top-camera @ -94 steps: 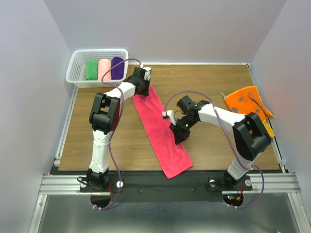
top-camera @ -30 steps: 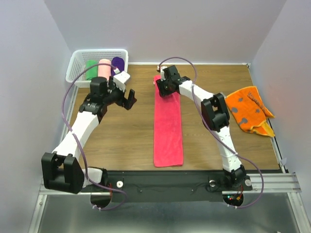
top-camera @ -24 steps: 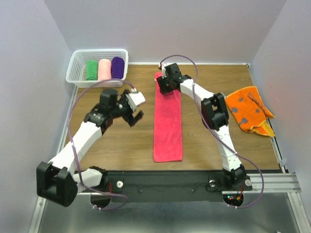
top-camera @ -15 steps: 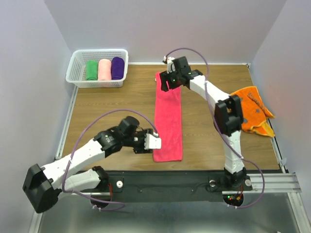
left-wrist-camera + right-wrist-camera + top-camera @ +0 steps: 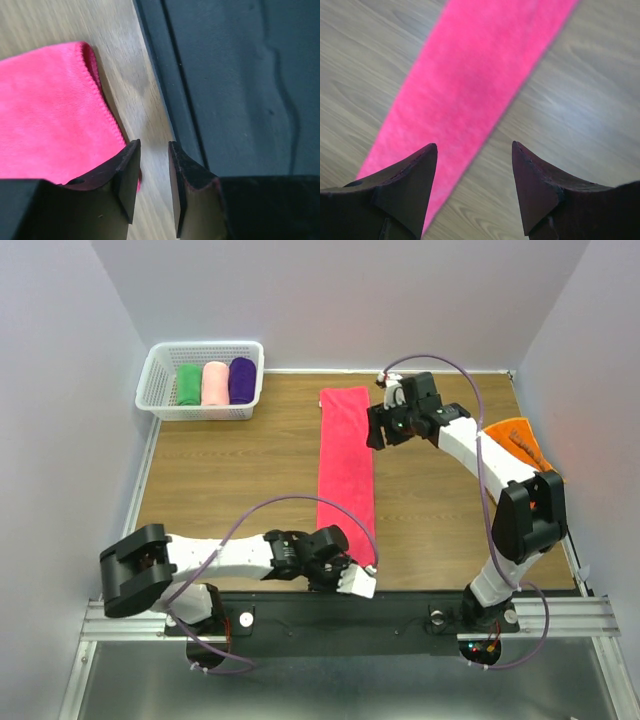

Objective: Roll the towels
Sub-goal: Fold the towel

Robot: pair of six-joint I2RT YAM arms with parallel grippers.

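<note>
Now the basket (image 5: 160, 360) of finished rolls (image 5: 214, 382) sits at the far left, while the left fingers (image 5: 127, 175) have swung down to the near right corner of the hot-pink towel (image 5: 345, 470), opened a little with only tabletop (image 5: 230, 470) showing between them. That towel lies flat and straightened. The right fingers (image 5: 405, 187) have released its far end and hover spread. Rolling looks set to begin from the near edge. The orange towel (image 5: 515, 435) waits at right.
</note>
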